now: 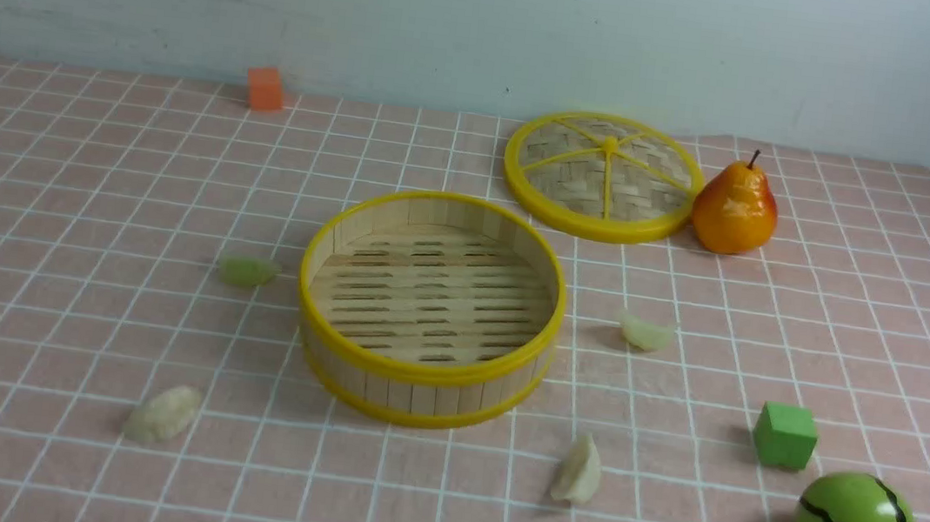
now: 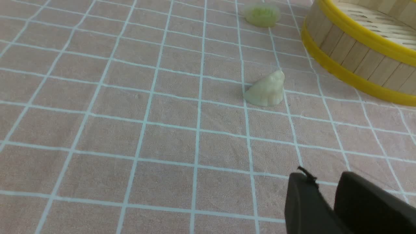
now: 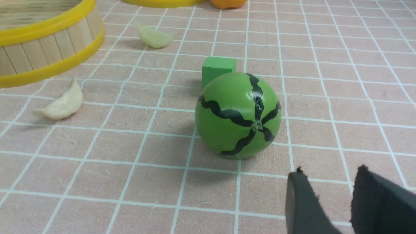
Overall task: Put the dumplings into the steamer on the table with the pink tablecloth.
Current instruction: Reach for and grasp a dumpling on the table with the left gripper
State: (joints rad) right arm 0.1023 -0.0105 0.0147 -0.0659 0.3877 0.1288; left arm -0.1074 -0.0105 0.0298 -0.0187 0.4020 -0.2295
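Left gripper (image 2: 323,178) and right gripper (image 3: 330,174) are hanging parted, empty. I'm seeing the near-left dumpling (image 1: 164,414) lying beyond the left fingertips, near-left of the steamer (image 1: 417,418), long axis slanting far-right; I'm judging left arm nearer.

Spread flat over the desk (image 1: 418,518), a pink tablecloth (image 1: 32,291) with a thin white grid. Upright on it, with an open top, a round bamboo steamer (image 1: 419,394), yellow-rimmed, slatted floor in view. Left of it, a light green dumpling (image 1: 247,271) farther back and a pale cream, pleated dumpling (image 1: 163,415) nearer. To the right, a pale greenish crescent dumpling (image 1: 646,333) farther back; nearer, a cream crescent dumpling (image 1: 578,471). All four outside the steamer, well apart.
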